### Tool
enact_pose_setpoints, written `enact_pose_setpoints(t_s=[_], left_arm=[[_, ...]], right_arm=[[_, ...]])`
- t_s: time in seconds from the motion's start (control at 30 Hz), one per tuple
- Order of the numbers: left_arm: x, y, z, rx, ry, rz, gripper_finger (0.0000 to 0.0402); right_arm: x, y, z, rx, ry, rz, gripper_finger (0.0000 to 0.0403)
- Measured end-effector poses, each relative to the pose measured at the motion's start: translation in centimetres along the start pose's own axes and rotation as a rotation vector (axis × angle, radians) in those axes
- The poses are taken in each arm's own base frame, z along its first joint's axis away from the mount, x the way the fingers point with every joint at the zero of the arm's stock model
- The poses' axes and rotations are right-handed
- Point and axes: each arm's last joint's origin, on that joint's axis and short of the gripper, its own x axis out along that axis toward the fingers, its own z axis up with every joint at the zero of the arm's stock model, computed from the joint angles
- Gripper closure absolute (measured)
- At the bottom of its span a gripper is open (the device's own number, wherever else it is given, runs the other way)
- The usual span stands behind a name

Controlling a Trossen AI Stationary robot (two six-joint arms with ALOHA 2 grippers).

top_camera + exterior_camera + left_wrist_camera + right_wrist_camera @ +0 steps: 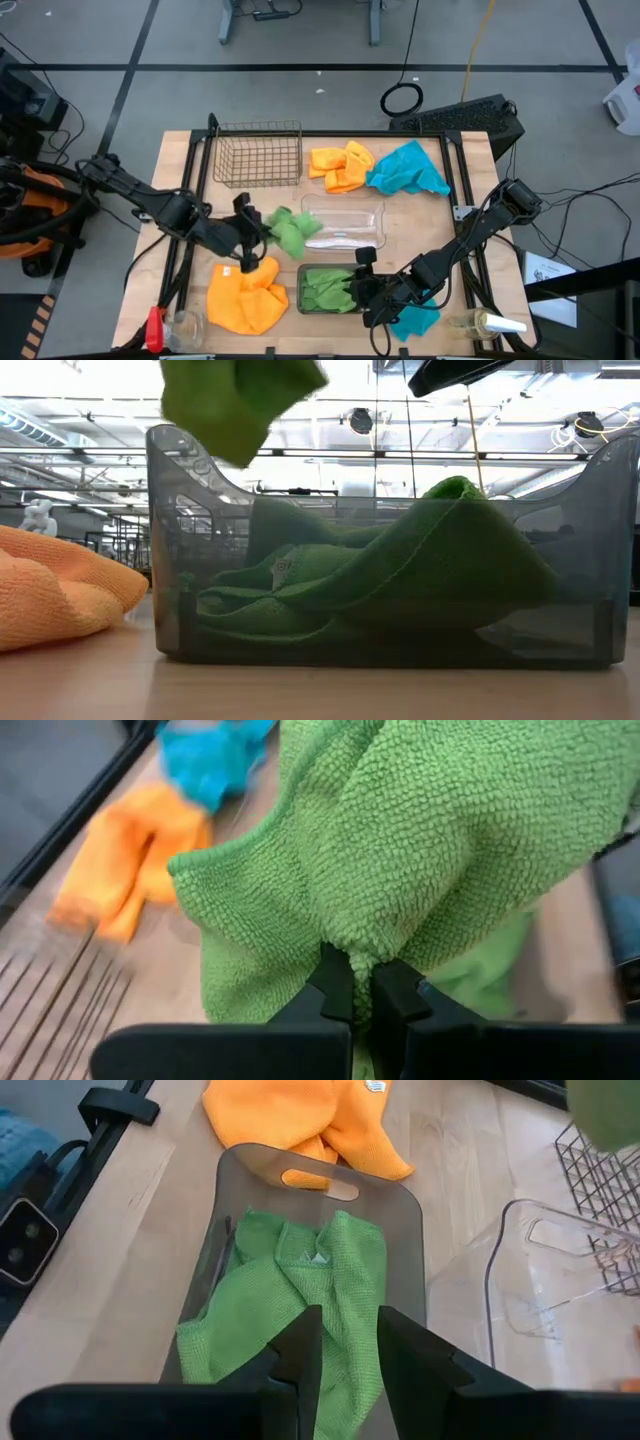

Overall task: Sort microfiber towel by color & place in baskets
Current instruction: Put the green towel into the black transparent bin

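- The left gripper [262,232] hangs over the middle of the pale wooden counter [180,160], its fingers [338,988] clenched on a fold of a light green microfiber towel [290,230], which dangles off the counter beside the end of the clear plastic rectangular tray [345,226].
- From table height that lifted green towel [235,400] shows above one end of the grey translucent rectangular tray [170,540].
- The grey tray [328,290] sits at the near edge of the counter with 1 crumpled light green towel [290,1300] lying inside it.
- The right gripper [348,1342] hovers just over the end of the grey tray, fingers [300,1345] parted a little and grasping nothing that I can see.
- A large rumpled orange-yellow towel [245,295] lies on the counter just beside the grey tray's other end.
- A teal-blue towel [415,322] lies at the near right corner, partly under the right arm.
- At the far side, the brown wire-mesh basket [258,155] stands with nothing visible inside; next to it lies a second orange-yellow towel [340,167], touching another teal-blue towel [408,170].
- The clear tray sits between the wire basket and the grey tray.
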Motion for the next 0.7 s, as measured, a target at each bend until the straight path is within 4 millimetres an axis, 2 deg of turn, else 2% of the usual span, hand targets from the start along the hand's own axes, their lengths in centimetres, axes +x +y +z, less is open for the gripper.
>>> enact_pose_setpoints(t_s=[0.13, 0.27, 0.47, 0.7], left_arm=[[-0.2, -1.3, 0.7, 0.032, -0.095, -0.063, 0.0394], [0.6, -2.6, 1.0, 0.063, -0.148, -0.082, 0.0394], [2.7, -5.8, 0.9, 0.112, -0.212, -0.158, 0.0393], [6.0, -9.0, -0.6, 0.127, -0.196, -0.194, 0.039]], right_arm=[[-0.1, 0.1, 0.1, 0.044, -0.011, 0.004, 0.0312], [-0.5, 0.3, 0.1, 0.082, -0.018, 0.009, 0.0312], [-3.1, 0.2, 0.1, 0.157, -0.012, 0.013, 0.0312], [-7.1, 0.1, 0.1, 0.231, -0.031, 0.068, 0.0312]])
